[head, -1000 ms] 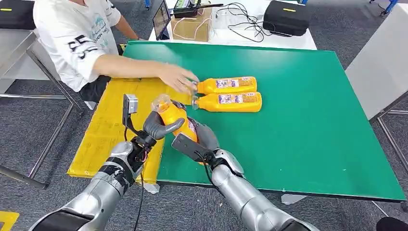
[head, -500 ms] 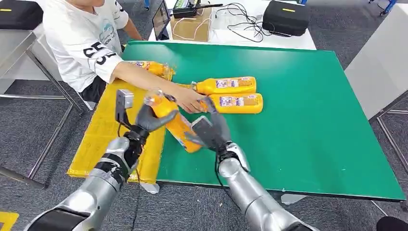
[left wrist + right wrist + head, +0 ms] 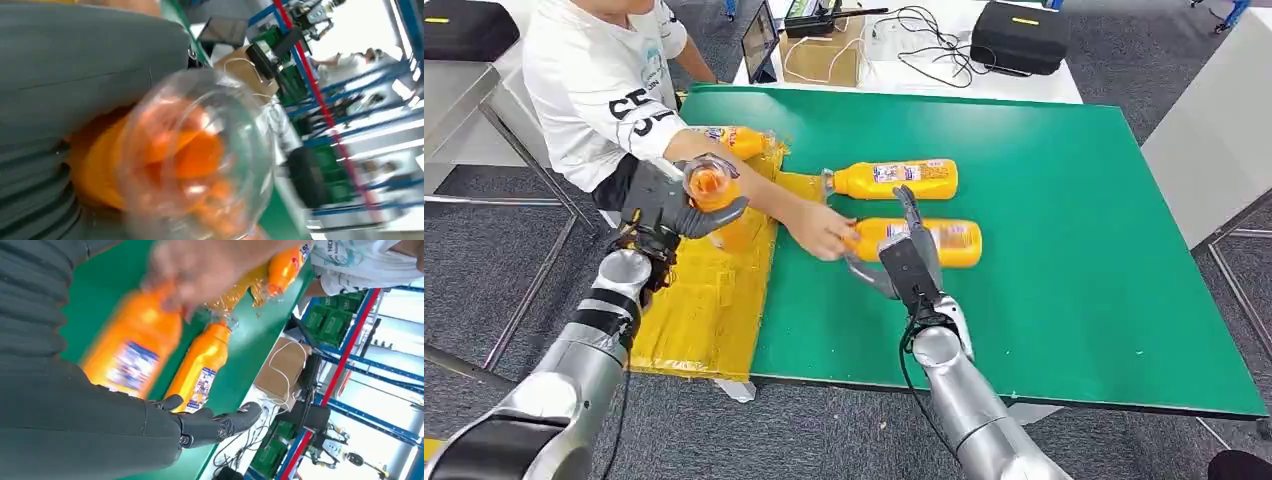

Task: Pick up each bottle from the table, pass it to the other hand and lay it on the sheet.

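Left robot hand [image 3: 686,205] grips an orange bottle [image 3: 716,208]; right robot hand [image 3: 907,262] spread empty; bottle labels unreadable.

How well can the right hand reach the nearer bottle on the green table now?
Probably not cleanly yet. The right hand hovers open right at the nearer bottle, but a person's hand grips its neck end, so that end is blocked.

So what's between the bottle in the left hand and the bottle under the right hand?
In the head view, the person's forearm and hand lie between the held bottle and the near bottle.
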